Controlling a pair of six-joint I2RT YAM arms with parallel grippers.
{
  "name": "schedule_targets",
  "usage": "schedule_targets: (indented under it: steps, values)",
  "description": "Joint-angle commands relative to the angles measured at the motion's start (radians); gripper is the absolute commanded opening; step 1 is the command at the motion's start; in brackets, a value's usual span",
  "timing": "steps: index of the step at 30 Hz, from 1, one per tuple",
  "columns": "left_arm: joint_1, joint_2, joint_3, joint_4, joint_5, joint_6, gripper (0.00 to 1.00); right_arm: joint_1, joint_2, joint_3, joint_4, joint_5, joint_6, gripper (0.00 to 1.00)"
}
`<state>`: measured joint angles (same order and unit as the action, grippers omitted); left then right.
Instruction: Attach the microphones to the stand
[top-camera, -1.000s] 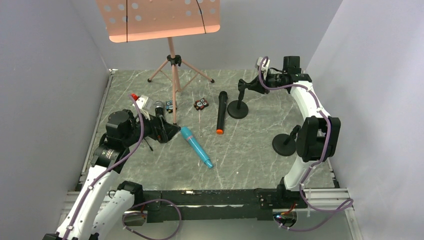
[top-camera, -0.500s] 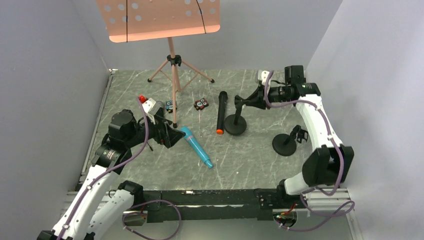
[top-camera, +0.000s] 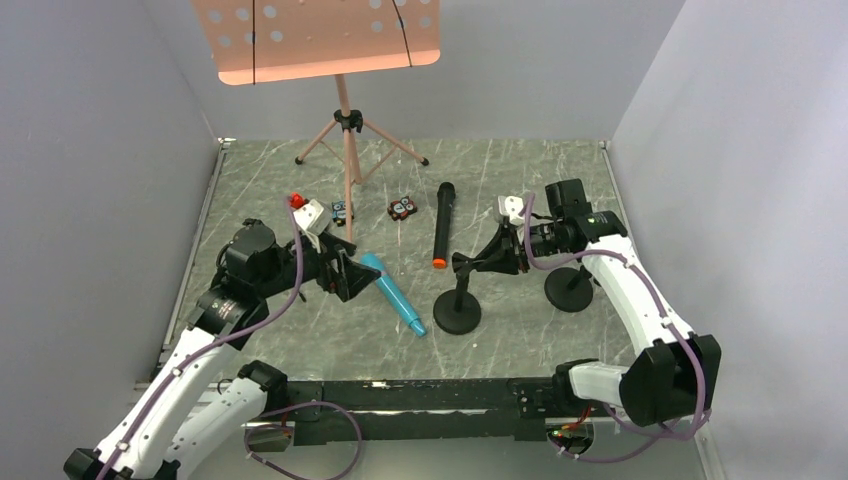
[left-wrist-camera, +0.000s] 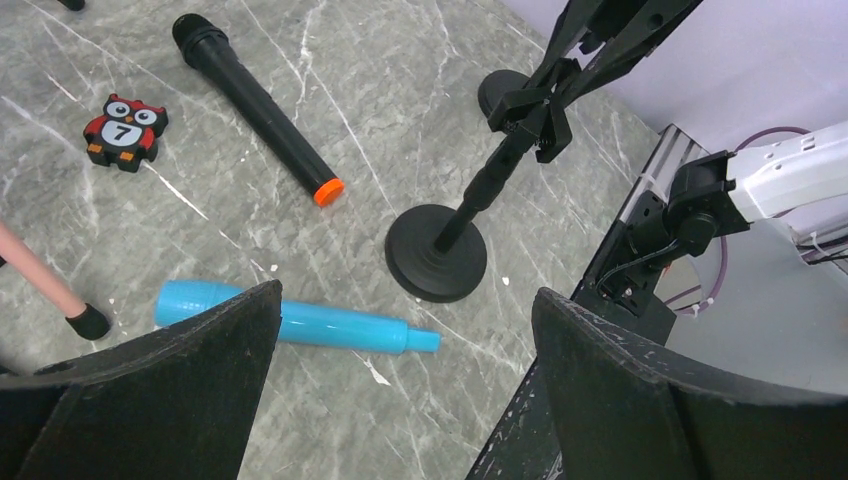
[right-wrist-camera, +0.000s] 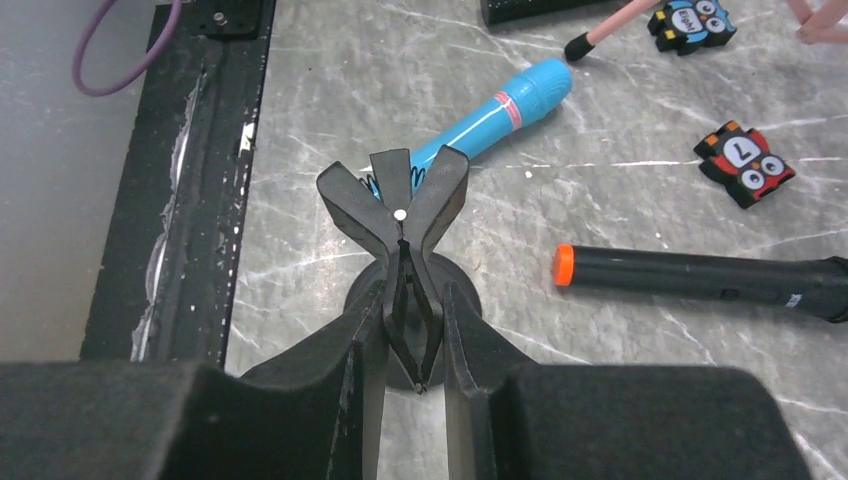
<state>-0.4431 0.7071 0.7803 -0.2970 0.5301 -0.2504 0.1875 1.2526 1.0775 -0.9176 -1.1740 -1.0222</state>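
- Table top (top-camera: 330, 340): grey stone-look slab with pale veins, smooth, with a faint sheen.
- Turquoise microphone (left-wrist-camera: 300, 325): smooth, glossy plastic.
- Black microphone (left-wrist-camera: 255, 105): matt black barrel with a smooth orange plastic end cap.
- Microphone stand (left-wrist-camera: 437, 262): matt black throughout, dull on the base.
- Left gripper (left-wrist-camera: 405, 295) fingers (left-wrist-camera: 170, 390): matt black, finely grained surface.
- Music-stand desk (top-camera: 315, 50): pink perforated sheet, smooth satin finish.

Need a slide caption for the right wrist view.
Right fingers pinch the stand clip; blue mic and orange-tipped mic lie on the table beyond.
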Motion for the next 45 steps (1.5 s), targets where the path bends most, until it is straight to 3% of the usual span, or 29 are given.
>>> schedule_targets:
  steps: [1,9,13,15,17,19,20,24,30,36,40,45]
  values:
    - [-0.028,0.005,0.033,0.025,-0.052,-0.018,0.99,0.017,-0.066,-0.018,0.132,-0.068,0.054,0.15]
    - [-0.061,0.032,0.012,0.033,-0.18,-0.119,0.99,0.02,-0.106,-0.074,0.155,-0.056,0.067,0.22]
    - [-0.078,0.054,-0.001,0.053,-0.23,-0.171,0.98,0.02,-0.121,-0.108,0.185,-0.046,0.081,0.34]
    - [-0.088,0.068,-0.01,0.06,-0.271,-0.197,0.95,0.017,-0.129,-0.123,0.193,-0.044,0.086,0.44]
    - [-0.096,0.082,-0.017,0.056,-0.314,-0.226,0.95,0.012,-0.14,-0.129,0.182,-0.042,0.079,0.61]
    - [-0.112,0.093,-0.03,0.063,-0.358,-0.253,0.95,-0.006,-0.157,-0.134,0.185,-0.041,0.094,0.92]
    - [-0.121,0.098,-0.038,0.071,-0.373,-0.27,0.95,-0.019,-0.164,-0.137,0.192,-0.044,0.106,0.99]
    - [-0.175,0.129,-0.056,0.091,-0.494,-0.371,0.99,-0.115,-0.189,-0.164,0.235,-0.076,0.138,1.0]
    - [-0.26,0.273,0.016,-0.038,-0.756,-0.576,0.99,-0.298,-0.253,-0.241,0.337,-0.144,0.256,1.0]
    - [-0.339,0.518,0.222,-0.388,-1.009,-0.881,0.99,-0.324,-0.268,-0.251,0.356,-0.124,0.279,1.0]
    - [-0.362,0.696,0.345,-0.544,-1.024,-0.957,0.99,-0.324,-0.26,-0.247,0.371,-0.097,0.301,1.0]
    - [-0.367,0.838,0.375,-0.514,-0.992,-0.977,0.99,-0.324,-0.263,-0.237,0.357,-0.083,0.292,1.0]
